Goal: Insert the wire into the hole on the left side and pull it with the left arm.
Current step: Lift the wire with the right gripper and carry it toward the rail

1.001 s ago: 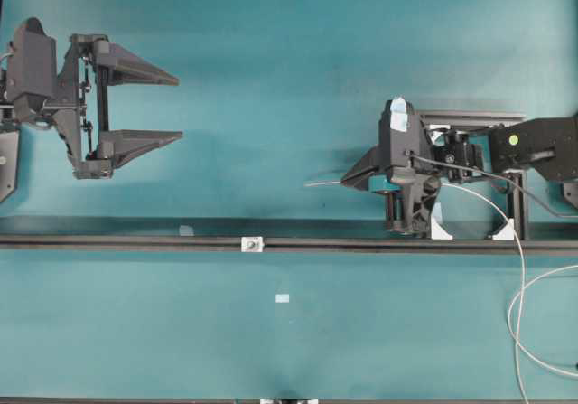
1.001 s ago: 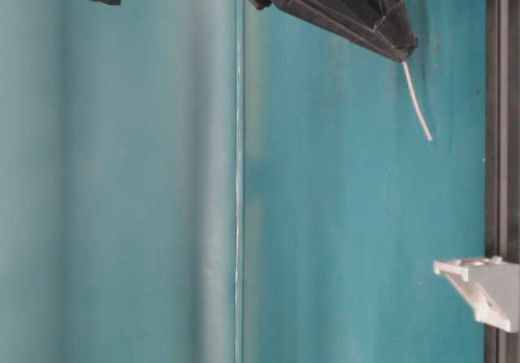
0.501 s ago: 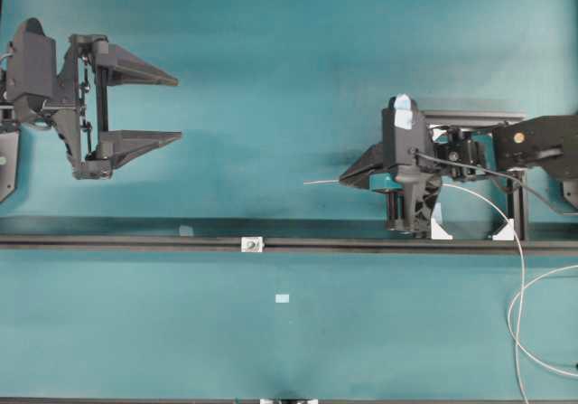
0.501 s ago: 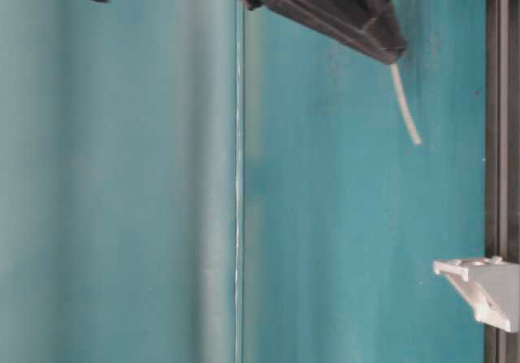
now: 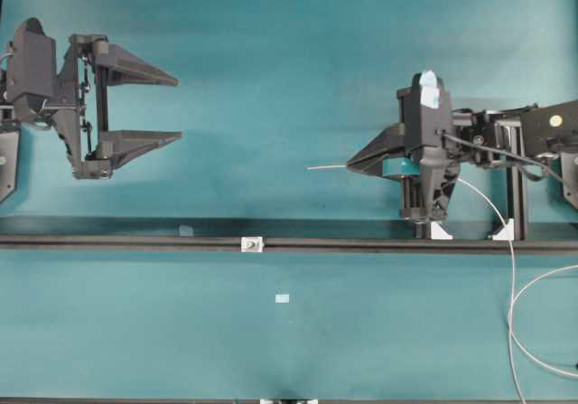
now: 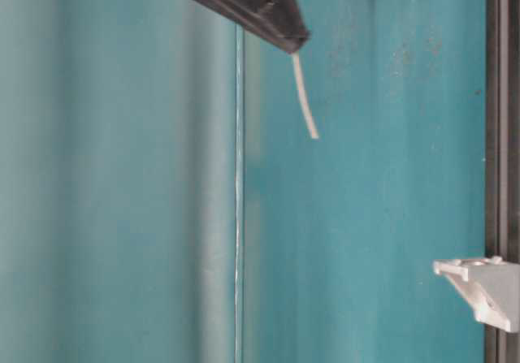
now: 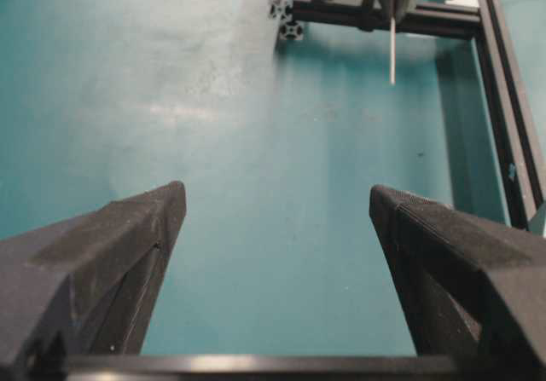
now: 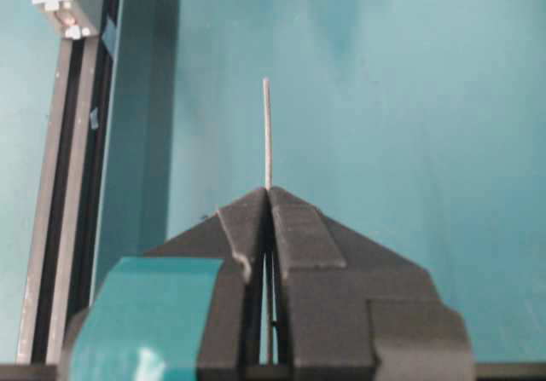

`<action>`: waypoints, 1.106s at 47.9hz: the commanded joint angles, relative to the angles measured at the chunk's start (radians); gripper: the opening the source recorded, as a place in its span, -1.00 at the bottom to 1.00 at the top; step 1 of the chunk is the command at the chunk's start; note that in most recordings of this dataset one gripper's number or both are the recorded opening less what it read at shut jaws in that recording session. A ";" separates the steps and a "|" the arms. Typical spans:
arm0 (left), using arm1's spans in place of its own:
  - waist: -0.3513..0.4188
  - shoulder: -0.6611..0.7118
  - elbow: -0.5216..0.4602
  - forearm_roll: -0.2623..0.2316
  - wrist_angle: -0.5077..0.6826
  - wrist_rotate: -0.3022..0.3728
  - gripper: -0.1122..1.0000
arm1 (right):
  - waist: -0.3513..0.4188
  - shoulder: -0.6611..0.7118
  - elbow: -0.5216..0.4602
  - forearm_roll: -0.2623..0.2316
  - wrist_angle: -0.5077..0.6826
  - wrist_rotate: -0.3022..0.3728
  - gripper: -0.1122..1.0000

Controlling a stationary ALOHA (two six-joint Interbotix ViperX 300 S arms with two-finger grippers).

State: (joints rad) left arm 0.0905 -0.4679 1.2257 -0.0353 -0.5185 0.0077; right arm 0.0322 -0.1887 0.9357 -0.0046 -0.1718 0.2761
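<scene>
The right gripper (image 5: pixel 352 165) holds the wire (image 5: pixel 325 166) between its closed fingers, the stiff tip pointing left. The left gripper (image 5: pixel 179 108) has its fingers wide apart above the teal bench (image 5: pixel 271 51), well apart from the white block (image 5: pixel 252 243) on the black rail (image 5: pixel 135 241).

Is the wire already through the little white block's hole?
No. The wire tip hangs free, pinched in the right gripper, apart from the white block.

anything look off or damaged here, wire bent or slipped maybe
Nothing stands out. The right gripper is shut on the wire, whose tip sticks out straight. The left gripper is open, and the white block sits on its rail.
</scene>
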 commanded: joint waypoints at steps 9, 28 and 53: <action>0.005 -0.003 -0.031 -0.003 -0.005 -0.003 0.59 | -0.005 -0.086 0.005 -0.002 0.025 0.003 -0.70; 0.005 -0.003 -0.038 -0.005 -0.005 -0.003 0.58 | -0.008 -0.153 0.060 -0.002 -0.025 0.009 -0.70; -0.055 0.087 -0.012 -0.011 -0.117 -0.011 0.59 | 0.060 -0.163 0.160 0.021 -0.293 0.012 -0.70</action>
State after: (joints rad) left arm 0.0537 -0.4034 1.2226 -0.0430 -0.5967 -0.0015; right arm 0.0798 -0.3436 1.0953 0.0061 -0.4249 0.2915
